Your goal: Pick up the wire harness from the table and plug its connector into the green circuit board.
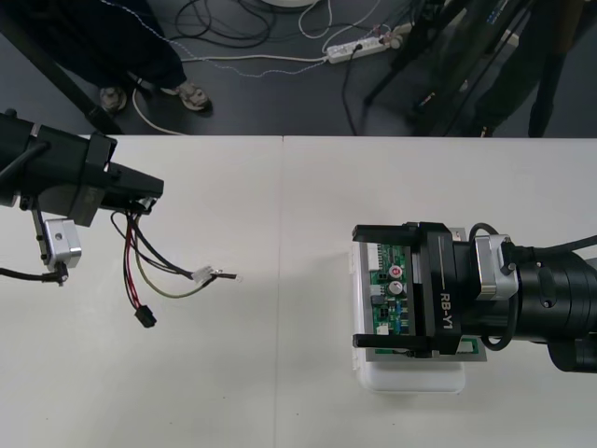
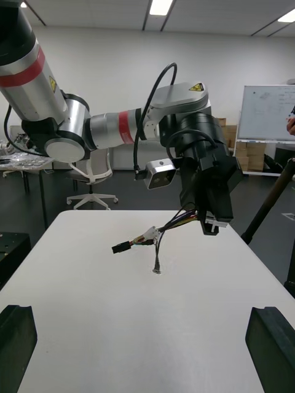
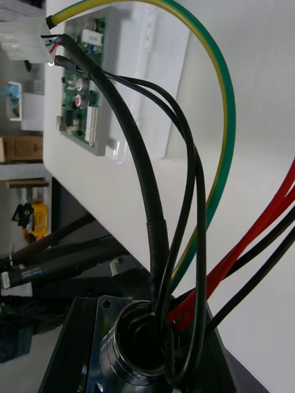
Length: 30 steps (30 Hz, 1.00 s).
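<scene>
Left gripper [image 1: 147, 198] is clamped on the thin multi-wire harness [image 1: 140, 266]. The grip is at the round metal flanged socket [image 3: 132, 350], which sits right between its fingers in the left wrist view. The wires fan out from the fingertips and hang below and ahead of them, lifted off the plain light table [image 1: 280, 392]. The small black plug [image 1: 145, 319] dangles at the free end, furthest from the fingers. A small white connector [image 1: 202, 274] hangs out to the side on the thick black lead. One thin lead drops to about table level; can't tell if it touches.

Right gripper [image 1: 359, 287] is spread wide, holding nothing — its two black fingers stand either side of the green circuit board [image 1: 382, 317] on its white plastic base [image 1: 410, 378]. Contact with the board: can't tell. The board is well apart from the left gripper; the plug hangs free of it.

Counts: 1 harness, 1 socket, 1 black plug, 1 white connector, 1 board, 2 grippers. Wires have glossy insulation — red, black, one green-yellow; the thickest black one looks sleeved.
</scene>
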Each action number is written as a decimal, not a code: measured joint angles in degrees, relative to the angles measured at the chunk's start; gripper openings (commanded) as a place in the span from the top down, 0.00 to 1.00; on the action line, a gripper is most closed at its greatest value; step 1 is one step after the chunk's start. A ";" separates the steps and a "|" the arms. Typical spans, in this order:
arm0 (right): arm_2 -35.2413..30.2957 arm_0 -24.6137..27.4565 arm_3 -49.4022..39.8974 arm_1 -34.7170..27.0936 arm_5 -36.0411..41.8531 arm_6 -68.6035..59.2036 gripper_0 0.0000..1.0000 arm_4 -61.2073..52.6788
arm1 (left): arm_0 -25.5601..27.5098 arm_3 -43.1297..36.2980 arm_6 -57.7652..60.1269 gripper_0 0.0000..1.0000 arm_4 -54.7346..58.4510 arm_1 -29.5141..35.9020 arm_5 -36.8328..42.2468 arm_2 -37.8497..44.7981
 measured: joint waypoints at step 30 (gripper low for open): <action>0.00 0.00 0.00 0.00 0.00 0.00 0.00 0.00 | 6.41 0.00 0.02 1.00 8.89 -17.25 -0.24 7.50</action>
